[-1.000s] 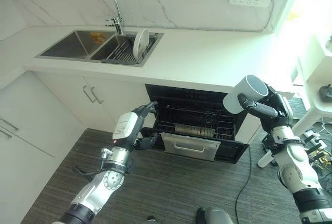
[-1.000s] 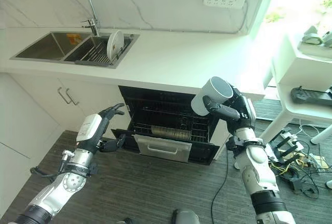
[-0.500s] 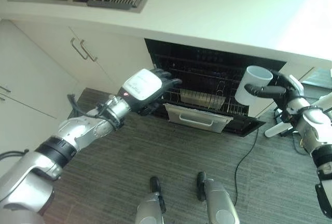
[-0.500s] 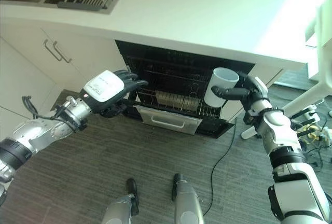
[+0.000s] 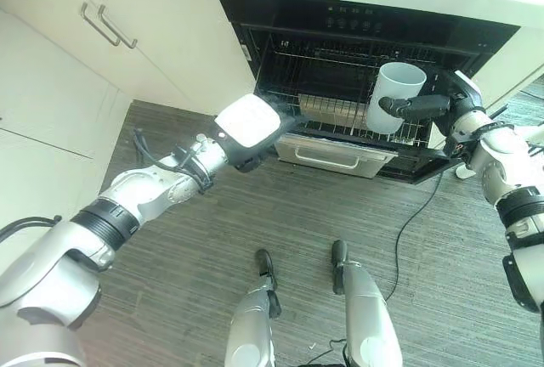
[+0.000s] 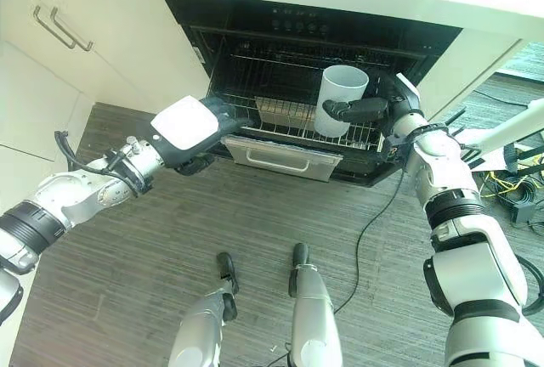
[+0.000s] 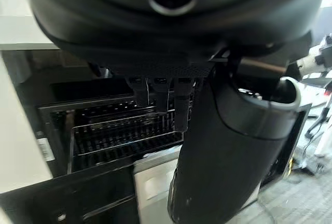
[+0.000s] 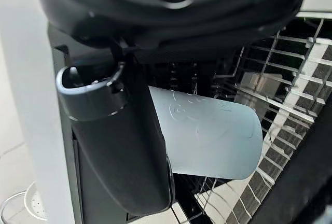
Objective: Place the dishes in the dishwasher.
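I counted one white cup (image 5: pixel 395 95), gripped by my right hand (image 5: pixel 444 105) over the pulled-out wire rack (image 6: pixel 293 116) of the open dishwasher (image 5: pixel 357 27). My left hand (image 5: pixel 251 127) reached toward the rack's left front corner; its fingers were open. A pale tray (image 5: pixel 333 152) fronted the rack.

Silver-grey jointed arms with black bands; dark left hand (image 5: pixel 251 129) with white back plate; dark right hand (image 6: pixel 387 108).
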`<state>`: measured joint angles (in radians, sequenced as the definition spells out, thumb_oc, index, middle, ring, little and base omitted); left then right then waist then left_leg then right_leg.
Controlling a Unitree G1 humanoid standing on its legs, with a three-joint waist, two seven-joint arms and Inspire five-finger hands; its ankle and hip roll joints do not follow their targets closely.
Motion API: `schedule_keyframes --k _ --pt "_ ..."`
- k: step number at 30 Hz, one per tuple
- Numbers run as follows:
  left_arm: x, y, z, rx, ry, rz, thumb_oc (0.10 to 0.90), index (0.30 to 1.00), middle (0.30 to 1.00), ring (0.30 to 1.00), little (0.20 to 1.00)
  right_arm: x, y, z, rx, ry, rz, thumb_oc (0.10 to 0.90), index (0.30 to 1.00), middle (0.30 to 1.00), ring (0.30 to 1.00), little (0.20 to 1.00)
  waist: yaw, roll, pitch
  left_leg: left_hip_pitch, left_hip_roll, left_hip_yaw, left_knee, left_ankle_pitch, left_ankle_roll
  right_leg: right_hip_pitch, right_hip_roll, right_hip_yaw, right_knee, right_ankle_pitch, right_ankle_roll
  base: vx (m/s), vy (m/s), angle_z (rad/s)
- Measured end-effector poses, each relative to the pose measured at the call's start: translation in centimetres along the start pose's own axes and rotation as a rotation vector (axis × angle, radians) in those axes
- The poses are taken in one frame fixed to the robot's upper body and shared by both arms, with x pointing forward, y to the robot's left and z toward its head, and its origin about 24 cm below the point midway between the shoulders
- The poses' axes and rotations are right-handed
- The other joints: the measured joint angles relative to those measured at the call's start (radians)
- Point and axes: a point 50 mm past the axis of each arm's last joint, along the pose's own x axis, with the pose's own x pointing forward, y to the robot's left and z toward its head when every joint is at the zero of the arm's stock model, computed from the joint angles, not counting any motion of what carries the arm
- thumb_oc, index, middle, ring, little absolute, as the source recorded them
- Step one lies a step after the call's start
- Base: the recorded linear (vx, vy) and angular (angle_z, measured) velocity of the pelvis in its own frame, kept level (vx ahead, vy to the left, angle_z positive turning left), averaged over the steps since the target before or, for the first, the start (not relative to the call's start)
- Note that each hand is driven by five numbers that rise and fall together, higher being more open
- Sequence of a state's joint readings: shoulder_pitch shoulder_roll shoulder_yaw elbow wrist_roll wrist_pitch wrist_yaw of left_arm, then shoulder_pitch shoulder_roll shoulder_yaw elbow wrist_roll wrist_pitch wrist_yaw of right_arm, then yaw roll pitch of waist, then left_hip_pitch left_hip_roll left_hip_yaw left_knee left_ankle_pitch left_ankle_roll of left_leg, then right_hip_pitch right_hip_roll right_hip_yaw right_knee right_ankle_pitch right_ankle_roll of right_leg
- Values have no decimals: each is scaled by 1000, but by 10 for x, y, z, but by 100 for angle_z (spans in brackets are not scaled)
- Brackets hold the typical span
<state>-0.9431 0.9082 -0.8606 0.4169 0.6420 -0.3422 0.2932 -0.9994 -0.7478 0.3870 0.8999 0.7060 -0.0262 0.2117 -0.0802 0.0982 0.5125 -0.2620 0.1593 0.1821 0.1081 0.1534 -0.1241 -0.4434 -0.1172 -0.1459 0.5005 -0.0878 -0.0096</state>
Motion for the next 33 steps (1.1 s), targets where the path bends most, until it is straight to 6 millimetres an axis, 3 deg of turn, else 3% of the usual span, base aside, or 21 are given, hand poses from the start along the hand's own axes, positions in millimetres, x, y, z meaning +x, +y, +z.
schedule_keyframes --k 9,16,21,28,29,30,33 --pt "5 -3 10 -16 -6 -8 800 900 900 900 900 3 6 -5 -20 25 -13 400 300 300 300 300 8 4 -1 -3 -11 -8 1 0 2 -6 -11 1 10 -7 8 13 13 2" --pt "7 1 17 -8 -25 12 800 900 900 900 900 1 -7 -14 -49 73 -110 400 300 300 300 300 11 46 -3 -27 -23 -13 2 4 6 -34 -27 2 22 -10 5 19 27 3" --pt "6 5 18 -22 -23 32 800 900 900 900 900 3 -14 -5 -63 67 -170 400 300 300 300 300 10 75 -4 -28 -30 -10 -4 8 10 -43 -34 5 24 -9 5 13 82 0" --pt "1 5 27 -54 -31 58 800 900 900 900 900 0 -24 -3 0 42 -216 400 300 300 300 300 3 78 -6 -15 -51 3 -17 8 14 -44 -47 20 29 -15 20 21 60 -1" --pt "1 5 27 -54 -31 58 800 900 900 900 900 0 -24 -3 0 43 -215 436 354 354 354 354 4 78 -6 -15 -51 3 -17 9 14 -44 -47 20 29 -15 19 7 84 1" --pt "1 5 27 -55 -29 58 800 900 900 900 900 0 -24 -4 0 44 -217 800 900 900 900 900 4 80 -7 -15 -51 4 -17 9 14 -45 -54 24 28 -15 19 -5 85 -4" --pt "-10 -1 32 -101 -13 74 800 900 900 900 900 -2 -30 -2 35 28 -237 800 900 900 900 900 2 110 -28 -16 -61 8 -32 10 17 -58 -61 30 28 -17 30 -17 16 -4"
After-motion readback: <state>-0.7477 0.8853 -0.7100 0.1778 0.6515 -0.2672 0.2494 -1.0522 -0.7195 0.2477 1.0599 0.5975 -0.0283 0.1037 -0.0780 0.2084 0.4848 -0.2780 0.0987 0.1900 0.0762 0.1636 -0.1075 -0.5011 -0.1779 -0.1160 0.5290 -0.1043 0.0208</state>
